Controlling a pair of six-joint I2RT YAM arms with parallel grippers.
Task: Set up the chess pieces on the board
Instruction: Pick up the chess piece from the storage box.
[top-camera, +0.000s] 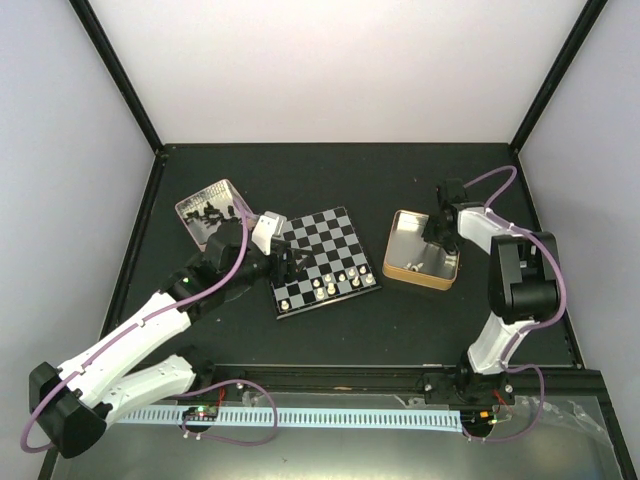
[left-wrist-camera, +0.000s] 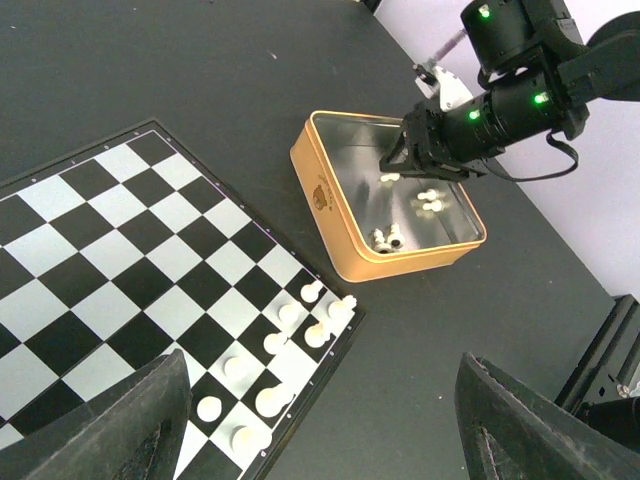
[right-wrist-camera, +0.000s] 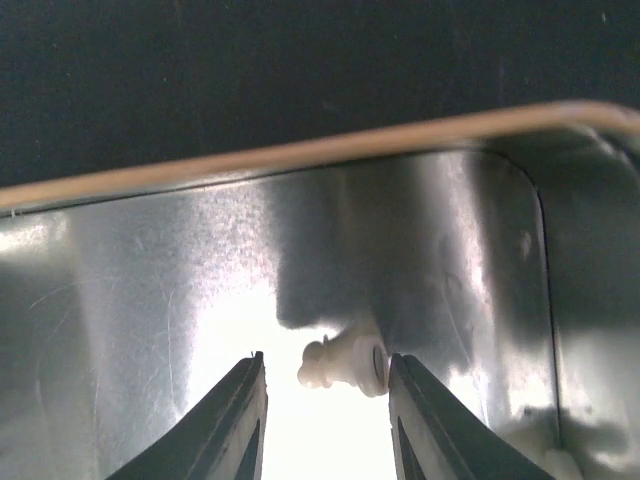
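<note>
The board (top-camera: 320, 235) lies mid-table with several cream-white chess pieces (top-camera: 340, 283) along its near edge, also visible in the left wrist view (left-wrist-camera: 290, 340). My left gripper (top-camera: 285, 262) hovers open over the board's left side and holds nothing. My right gripper (top-camera: 437, 232) reaches down into the tan box (top-camera: 420, 281). Its fingers straddle a white pawn (right-wrist-camera: 345, 365) lying on its side on the shiny floor. The pawn's base is at the right finger (right-wrist-camera: 420, 410), and a gap shows at the left finger. The right gripper (right-wrist-camera: 325, 365) is open.
More white pieces (left-wrist-camera: 430, 200) lie loose in the tan box (left-wrist-camera: 325, 195). A pinkish tray (top-camera: 190, 205) at the back left holds black pieces (top-camera: 212, 212). Dark table surrounds the board, with walls at the back and both sides.
</note>
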